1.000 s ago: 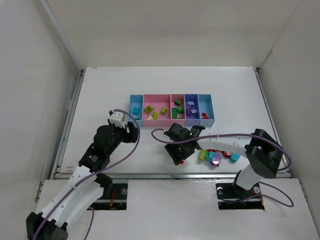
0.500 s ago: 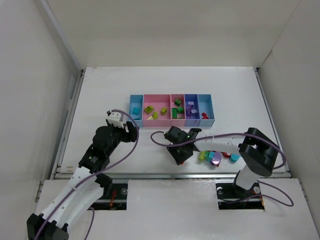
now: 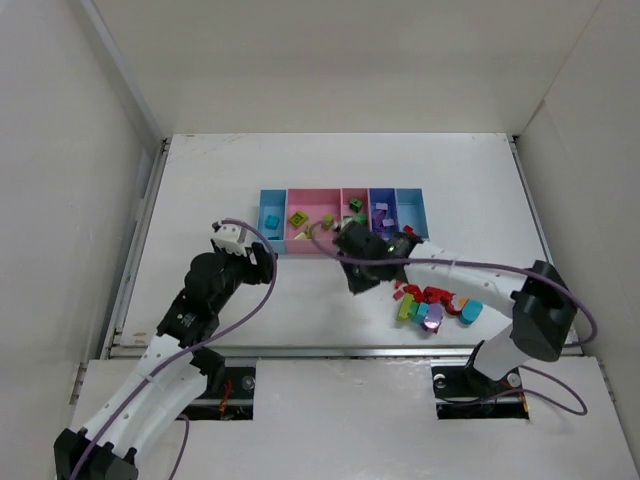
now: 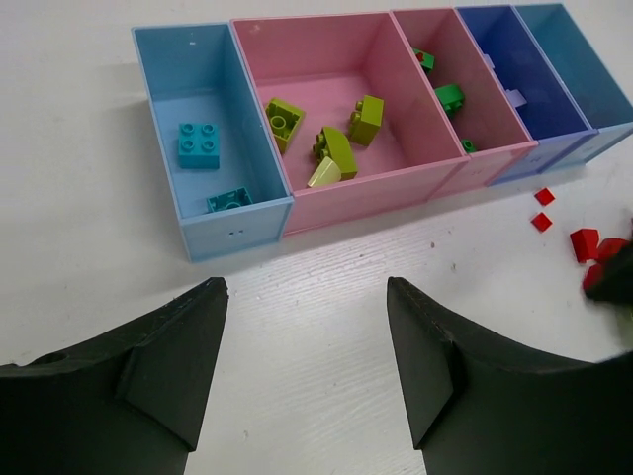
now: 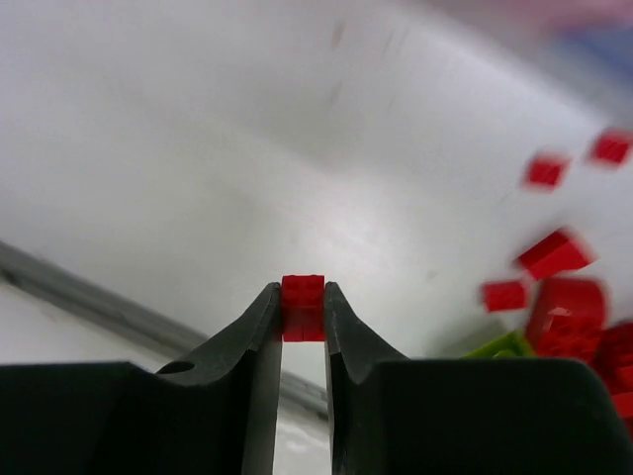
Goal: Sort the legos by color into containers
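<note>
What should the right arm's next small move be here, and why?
Probably lift and carry toward the far-right light blue bin. The right gripper is shut on a red brick, and the other bins hold cyan bricks, lime bricks, green bricks and purple bricks, so that one seems left for red.

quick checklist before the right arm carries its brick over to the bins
1. Red brick pinched squarely between the right gripper fingertips: ok.
2. Brick lifted off the table: ok.
3. Left gripper open and holding nothing: ok.
4. Left gripper well apart from the right one in the top view: ok.
5. Which bin takes red: probably the far-right light blue bin.
</note>
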{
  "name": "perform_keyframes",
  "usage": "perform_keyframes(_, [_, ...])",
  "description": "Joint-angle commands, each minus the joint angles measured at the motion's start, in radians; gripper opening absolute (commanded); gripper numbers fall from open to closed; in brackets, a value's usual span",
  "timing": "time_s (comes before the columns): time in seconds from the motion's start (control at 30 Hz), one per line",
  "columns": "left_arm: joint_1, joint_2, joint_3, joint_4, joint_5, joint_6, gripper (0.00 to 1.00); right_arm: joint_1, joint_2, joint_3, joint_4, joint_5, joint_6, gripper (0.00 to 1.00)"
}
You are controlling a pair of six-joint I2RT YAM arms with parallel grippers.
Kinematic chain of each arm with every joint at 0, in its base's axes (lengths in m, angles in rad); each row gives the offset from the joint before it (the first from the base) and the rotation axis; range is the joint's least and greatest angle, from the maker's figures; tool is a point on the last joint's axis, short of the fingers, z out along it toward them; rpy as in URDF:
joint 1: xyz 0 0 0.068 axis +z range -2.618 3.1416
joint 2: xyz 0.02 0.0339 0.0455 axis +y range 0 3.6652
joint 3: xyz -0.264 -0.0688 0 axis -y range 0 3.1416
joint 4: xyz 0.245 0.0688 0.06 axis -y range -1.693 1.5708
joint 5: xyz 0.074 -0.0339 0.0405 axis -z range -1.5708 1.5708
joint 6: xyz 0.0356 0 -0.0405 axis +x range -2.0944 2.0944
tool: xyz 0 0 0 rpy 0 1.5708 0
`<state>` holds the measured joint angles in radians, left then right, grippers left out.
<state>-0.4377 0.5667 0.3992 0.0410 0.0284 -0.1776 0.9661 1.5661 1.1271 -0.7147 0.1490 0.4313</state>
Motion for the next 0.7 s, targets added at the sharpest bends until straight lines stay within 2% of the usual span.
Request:
perform_keyframes(0.0, [0.007,-0.018,-0.007,0.059,-0.005,-0.013,0.62,-0.195,-0.083,0.166,0.04,0.126,0.032,0.0])
perform_keyframes(0.1, [0.007,-0.018,-0.007,0.059,-0.005,-0.013,0.62,-0.362,-0.034,0.232,0.049,0.126,-0.011,0.0])
perform_keyframes(0.33, [0.051,-0.027,-0.016,0.059,0.004,-0.013,0.64,-0.591,0.113,0.307,0.101,0.072,-0.068,0.0])
perform_keyframes(0.6, [0.07,-0.018,-0.016,0.068,0.013,-0.013,0.64,-0.622,0.232,0.347,0.092,0.061,-0.106,0.0])
perform_keyframes(0.67, [0.07,-0.018,-0.016,0.068,0.013,-0.013,0.64,-0.622,0.232,0.347,0.092,0.072,-0.083,0.06])
